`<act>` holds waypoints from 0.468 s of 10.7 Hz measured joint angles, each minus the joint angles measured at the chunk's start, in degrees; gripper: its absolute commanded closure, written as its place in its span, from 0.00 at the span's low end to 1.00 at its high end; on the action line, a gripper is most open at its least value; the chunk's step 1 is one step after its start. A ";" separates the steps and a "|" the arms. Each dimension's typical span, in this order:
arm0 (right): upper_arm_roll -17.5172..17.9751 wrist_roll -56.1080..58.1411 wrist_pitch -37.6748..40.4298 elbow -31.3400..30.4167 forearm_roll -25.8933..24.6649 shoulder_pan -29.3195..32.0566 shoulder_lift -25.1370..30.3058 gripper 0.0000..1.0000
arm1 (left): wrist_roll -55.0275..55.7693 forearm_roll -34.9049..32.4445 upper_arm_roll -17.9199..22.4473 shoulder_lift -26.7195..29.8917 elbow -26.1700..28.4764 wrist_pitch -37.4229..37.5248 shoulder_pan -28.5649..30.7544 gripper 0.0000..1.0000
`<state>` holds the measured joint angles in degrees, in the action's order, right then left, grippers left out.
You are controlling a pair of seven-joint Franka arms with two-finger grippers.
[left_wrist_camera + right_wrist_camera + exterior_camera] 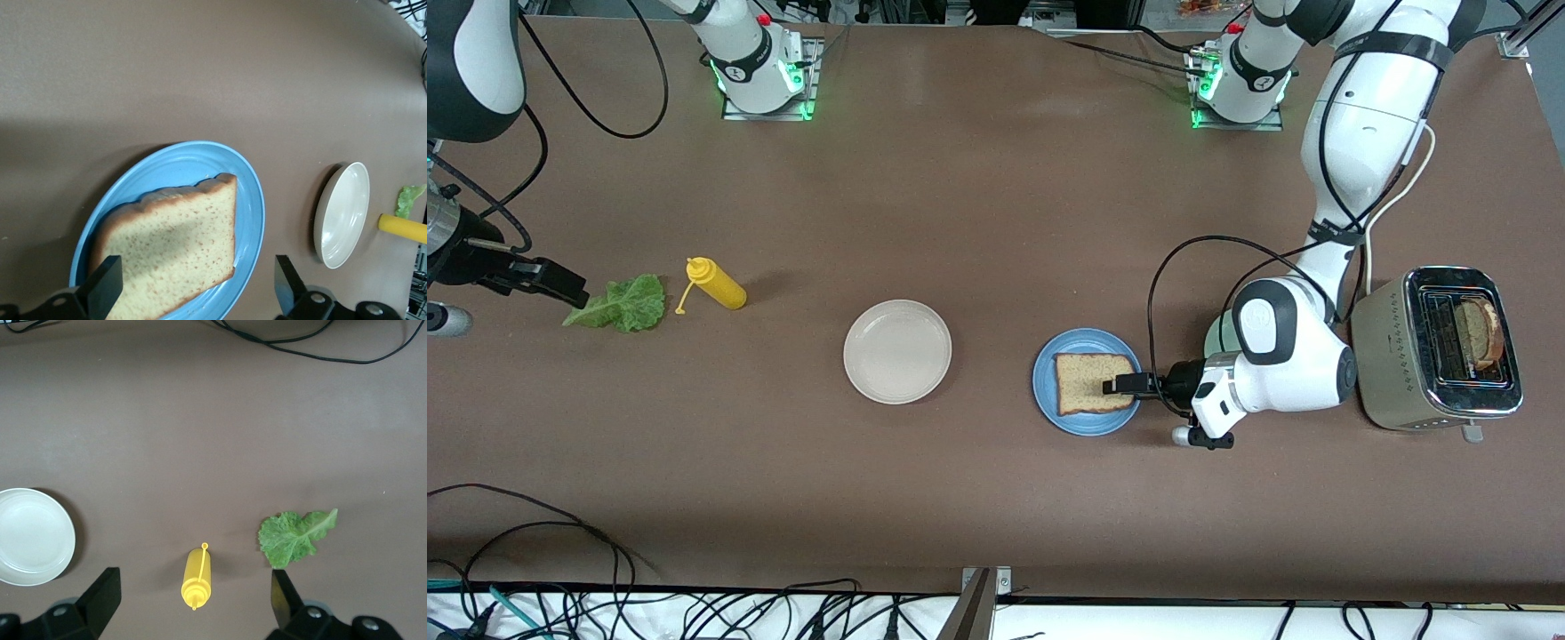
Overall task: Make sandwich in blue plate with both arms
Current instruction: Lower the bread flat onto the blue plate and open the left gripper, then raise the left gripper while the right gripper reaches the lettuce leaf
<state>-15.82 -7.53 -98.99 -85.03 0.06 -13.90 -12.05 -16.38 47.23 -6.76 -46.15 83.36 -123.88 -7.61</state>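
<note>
A brown bread slice (pixel 1089 380) (pixel 173 247) lies flat on the blue plate (pixel 1046 382) (pixel 193 163). My left gripper (pixel 1112 387) (pixel 197 287) hovers low over that slice and the plate's rim, open, with nothing between its fingers. A second bread slice (pixel 1483 332) stands in the toaster's slot. The green lettuce leaf (pixel 621 304) (pixel 293 535) lies on the table toward the right arm's end. My right gripper (pixel 565 289) (pixel 193 600) hangs open above the table beside the leaf and holds nothing.
A yellow squeeze bottle (pixel 716 284) (pixel 196 579) lies beside the lettuce. A beige plate (pixel 897 351) (pixel 342 215) (pixel 30 537) sits mid-table. The silver toaster (pixel 1396 373) stands at the left arm's end, and a mint-green plate (pixel 1218 336) is mostly hidden by the left arm.
</note>
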 measured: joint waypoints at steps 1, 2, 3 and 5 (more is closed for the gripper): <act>0.00 0.00 0.00 0.00 0.00 0.00 0.00 0.00 | -0.21 0.61 0.30 -0.02 0.00 0.00 0.01 0.00; 0.02 0.00 0.00 0.00 0.01 0.00 0.00 0.00 | -0.33 0.96 0.86 -0.03 0.00 0.00 -0.01 0.00; 0.07 0.00 0.00 0.00 0.02 -0.02 0.00 0.00 | -0.55 1.07 1.32 -0.03 0.00 0.00 0.04 0.00; 0.22 0.00 0.00 0.00 0.04 -0.10 0.00 0.00 | -1.02 1.07 1.71 0.05 -0.02 0.00 0.18 0.00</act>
<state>-15.60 -7.53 -98.98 -85.03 0.10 -14.01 -12.05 -17.40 48.30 -5.05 -46.10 83.34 -123.88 -7.43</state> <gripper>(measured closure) 0.000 0.000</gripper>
